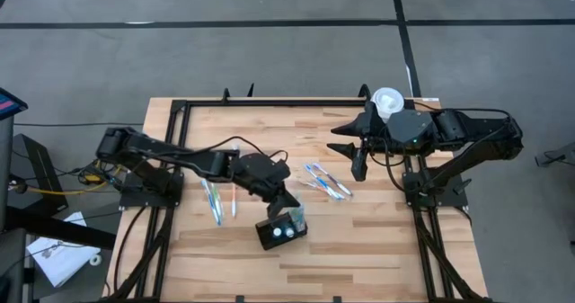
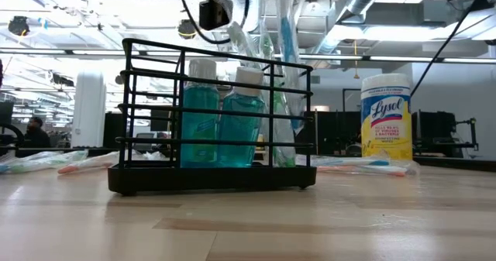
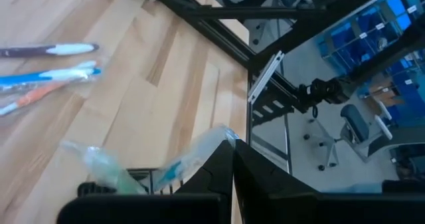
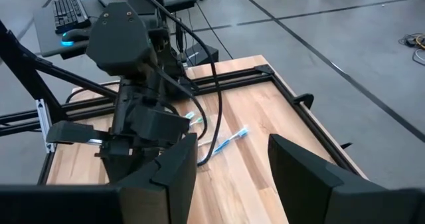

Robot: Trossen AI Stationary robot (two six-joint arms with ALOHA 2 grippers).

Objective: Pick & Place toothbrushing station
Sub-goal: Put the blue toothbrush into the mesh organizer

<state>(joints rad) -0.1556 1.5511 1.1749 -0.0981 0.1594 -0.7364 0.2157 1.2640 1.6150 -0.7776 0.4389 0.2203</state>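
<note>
The toothbrushing station (image 1: 271,237) is a black wire holder (image 2: 211,177) standing on its base near the middle of the table's near half. It holds two teal bottles (image 2: 221,121) and wrapped toothbrushes (image 2: 283,98) standing upright at one end. My left gripper (image 1: 289,204) is shut just above the holder's far end, and its fingertips (image 3: 232,159) are beside the top of a wrapped toothbrush (image 3: 189,157). My right gripper (image 1: 340,138) waits open and high over the table's far right, with nothing between its fingers (image 4: 179,167). My left gripper's shut fingertips stand right at the upper end of the wrapped toothbrush (image 3: 219,134) that sticks up out of the holder. They come slanting down from the table's left. Whether they touch it I cannot tell.
Loose toothbrushes lie left of the holder (image 1: 214,200) and at centre right (image 1: 325,180). A white-and-yellow wipes canister (image 2: 385,125) stands at the far right (image 1: 388,101). A black frame rail (image 1: 269,102) runs along the table's edges. Bare wood lies in front of the holder.
</note>
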